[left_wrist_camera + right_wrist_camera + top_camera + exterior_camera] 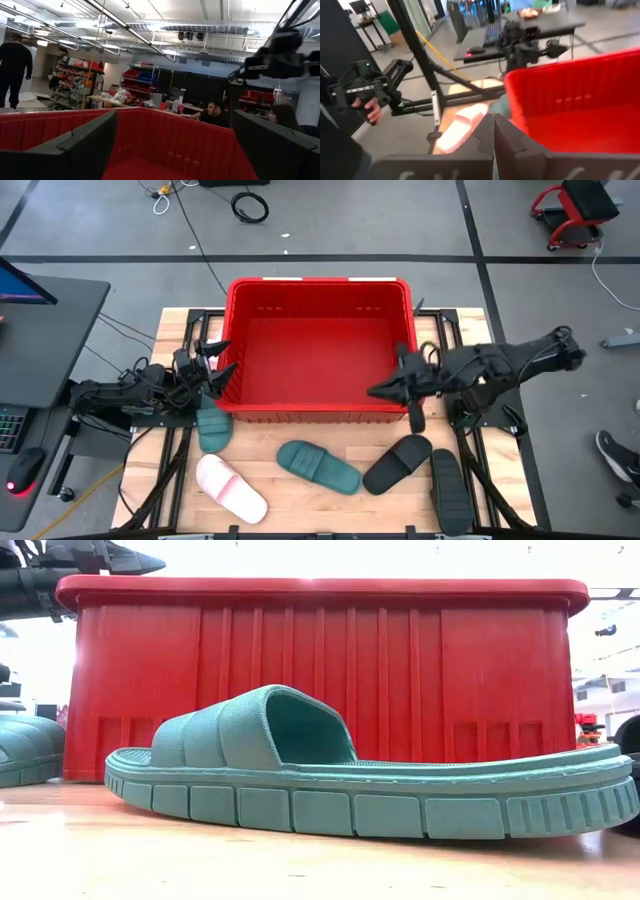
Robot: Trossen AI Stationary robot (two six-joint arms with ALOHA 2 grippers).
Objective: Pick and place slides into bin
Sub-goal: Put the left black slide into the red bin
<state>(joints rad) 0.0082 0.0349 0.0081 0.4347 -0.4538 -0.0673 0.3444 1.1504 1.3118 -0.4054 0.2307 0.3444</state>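
A red bin [320, 350] sits at the back of a wooden bench [330, 490], its inside bare red plastic with no slides in it. The left gripper [222, 365] hovers at the bin's left rim, its fingers [85, 145] spread wide over the red wall. The right gripper [380, 391] hangs well above the bin's front right corner, its fingers [482, 137] pressed together and holding nothing.

Five slides lie on the bench in front of the bin. A teal slide [213, 426] rests against the bin's front left corner, just below the left gripper. A pale pink slide [230, 489] lies near the bench's front left. A second teal slide [318, 466] sits mid-bench and fills the low view, sole down. Two black slides lie to the right, one slanted [397, 463] and one [449, 490] near the right edge.

In the room beyond, a person's hand [372, 111] grips a dark handle.
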